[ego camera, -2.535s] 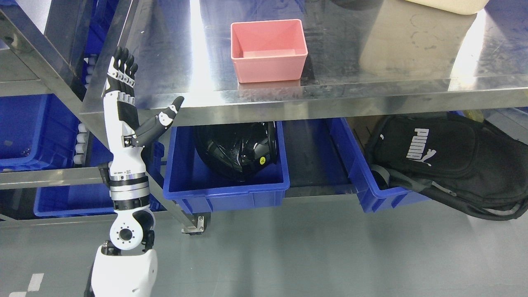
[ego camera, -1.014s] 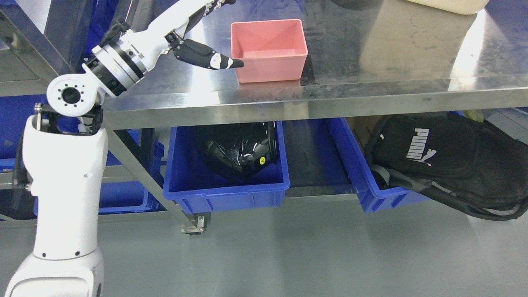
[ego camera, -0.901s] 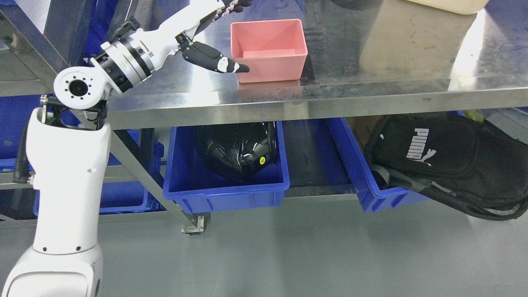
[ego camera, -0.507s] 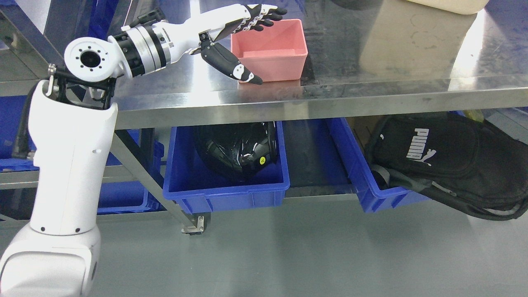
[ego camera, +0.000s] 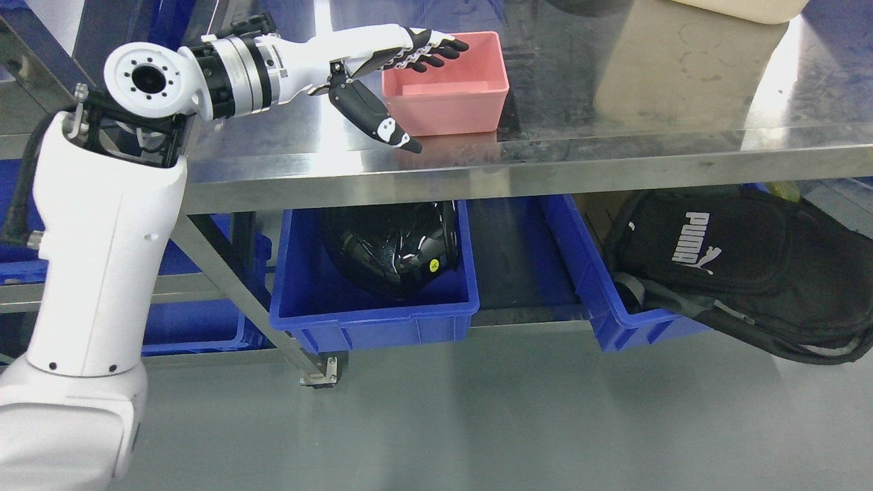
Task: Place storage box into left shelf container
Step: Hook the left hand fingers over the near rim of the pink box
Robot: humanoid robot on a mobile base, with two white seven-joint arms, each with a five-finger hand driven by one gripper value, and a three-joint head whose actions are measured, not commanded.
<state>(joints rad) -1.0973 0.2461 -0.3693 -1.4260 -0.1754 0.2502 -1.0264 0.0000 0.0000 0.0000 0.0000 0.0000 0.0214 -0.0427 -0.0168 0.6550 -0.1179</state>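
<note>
Robot hand (ego camera: 392,65) spread over seemingly empty pink box (ego camera: 447,88); helmet (ego camera: 392,249) in bin (ego camera: 372,317).

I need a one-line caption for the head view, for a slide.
Left hand, fingers open, reaches over the rim of the pink storage box on the steel table, not yet gripping it.

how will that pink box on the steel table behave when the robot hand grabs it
The pink box looks like thin moulded plastic and is empty, so probably light and fairly stiff. It sits on the shiny steel tabletop, so it may slide if nudged. The left robot hand is open around its left wall, and gripping one wall alone could tip it.
</note>
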